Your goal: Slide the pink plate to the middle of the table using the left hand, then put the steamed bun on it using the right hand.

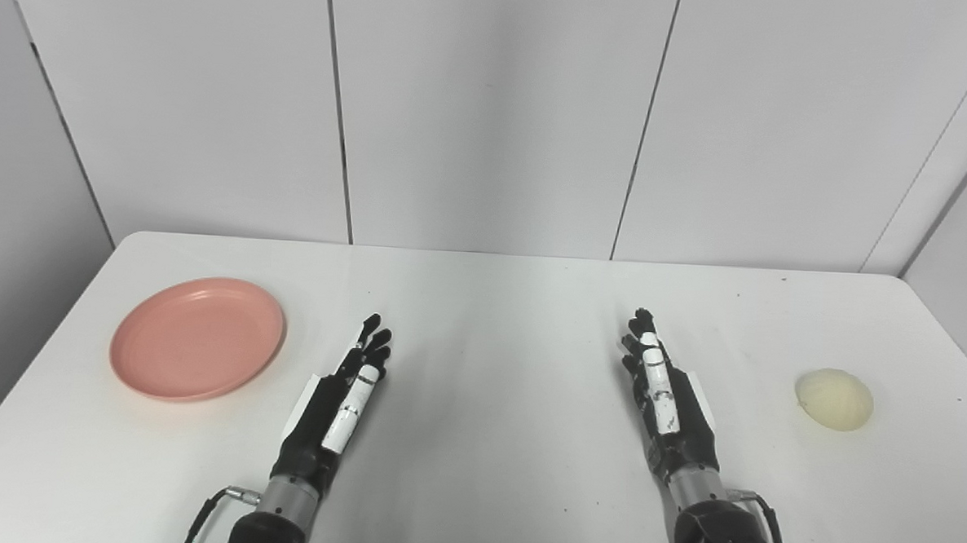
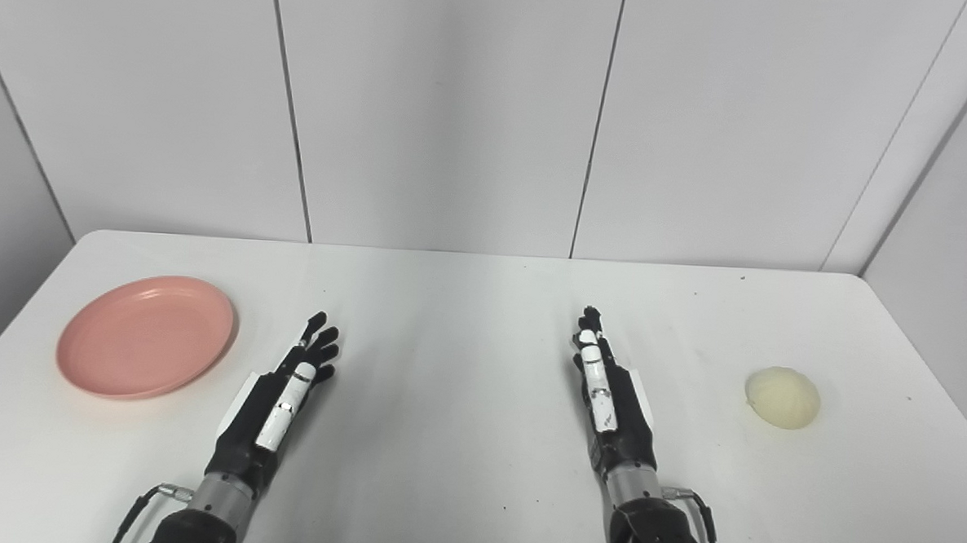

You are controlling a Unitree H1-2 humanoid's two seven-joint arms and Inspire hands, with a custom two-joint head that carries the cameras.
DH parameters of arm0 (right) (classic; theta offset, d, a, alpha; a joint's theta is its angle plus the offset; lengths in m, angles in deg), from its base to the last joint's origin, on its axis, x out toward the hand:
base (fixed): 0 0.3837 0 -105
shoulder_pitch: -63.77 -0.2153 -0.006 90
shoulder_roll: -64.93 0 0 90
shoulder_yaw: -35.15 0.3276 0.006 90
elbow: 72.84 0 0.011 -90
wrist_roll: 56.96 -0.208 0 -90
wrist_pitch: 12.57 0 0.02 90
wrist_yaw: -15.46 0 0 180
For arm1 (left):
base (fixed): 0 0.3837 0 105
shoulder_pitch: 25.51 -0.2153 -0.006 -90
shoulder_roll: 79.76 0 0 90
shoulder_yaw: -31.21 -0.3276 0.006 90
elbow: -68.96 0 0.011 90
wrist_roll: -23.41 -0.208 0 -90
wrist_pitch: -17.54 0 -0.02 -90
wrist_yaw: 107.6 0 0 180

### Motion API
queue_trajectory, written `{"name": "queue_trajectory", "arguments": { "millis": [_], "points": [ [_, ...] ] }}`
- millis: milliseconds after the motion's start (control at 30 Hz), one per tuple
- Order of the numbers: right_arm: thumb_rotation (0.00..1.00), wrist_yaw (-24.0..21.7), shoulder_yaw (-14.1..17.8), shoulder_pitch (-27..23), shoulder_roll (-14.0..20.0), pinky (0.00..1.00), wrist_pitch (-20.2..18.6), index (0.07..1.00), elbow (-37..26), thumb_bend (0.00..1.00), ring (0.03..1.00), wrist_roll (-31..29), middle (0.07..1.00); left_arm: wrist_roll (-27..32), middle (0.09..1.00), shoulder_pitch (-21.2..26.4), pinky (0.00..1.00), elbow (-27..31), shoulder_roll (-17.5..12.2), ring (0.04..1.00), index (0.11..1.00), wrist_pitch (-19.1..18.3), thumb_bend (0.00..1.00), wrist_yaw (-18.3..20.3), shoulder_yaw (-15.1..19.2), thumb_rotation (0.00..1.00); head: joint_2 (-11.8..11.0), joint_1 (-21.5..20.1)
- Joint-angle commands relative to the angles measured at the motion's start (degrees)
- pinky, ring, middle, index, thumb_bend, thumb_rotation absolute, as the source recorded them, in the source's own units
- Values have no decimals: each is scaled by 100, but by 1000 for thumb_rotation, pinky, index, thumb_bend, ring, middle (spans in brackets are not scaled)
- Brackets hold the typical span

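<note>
The pink plate (image 1: 197, 337) lies flat at the left side of the white table (image 1: 490, 304), with nothing on it. A pale cream steamed bun (image 1: 834, 399) rests on the table at the right. My left hand (image 1: 341, 400) hovers over the table just right of the plate, fingers stretched out and apart, holding nothing. A short gap separates it from the plate's rim. My right hand (image 1: 663, 398) is stretched out the same way, open, well to the left of the bun.
White wall panels (image 1: 490, 117) stand close behind the table's far edge. The table's left and right edges run near the plate and the bun. Bare tabletop lies between the two hands.
</note>
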Motion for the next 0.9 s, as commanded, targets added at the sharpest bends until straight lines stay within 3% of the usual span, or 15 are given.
{"name": "queue_trajectory", "arguments": {
  "millis": [0, 867],
  "points": [
    [1000, -101, -80, 177, -60, 1000, -230, 1000, 208, 216, 1000, -23, 1000, -49, 959, -376, 924, -482, -28, 946, 972, -29, 441, -21, -46, 1000, 3, 5],
    [1000, -124, -93, 181, -47, 1000, -173, 999, 236, 224, 1000, -25, 1000, -50, 960, -374, 920, -483, -19, 947, 973, -37, 442, -11, -62, 1000, -13, 21]
  ]
}}
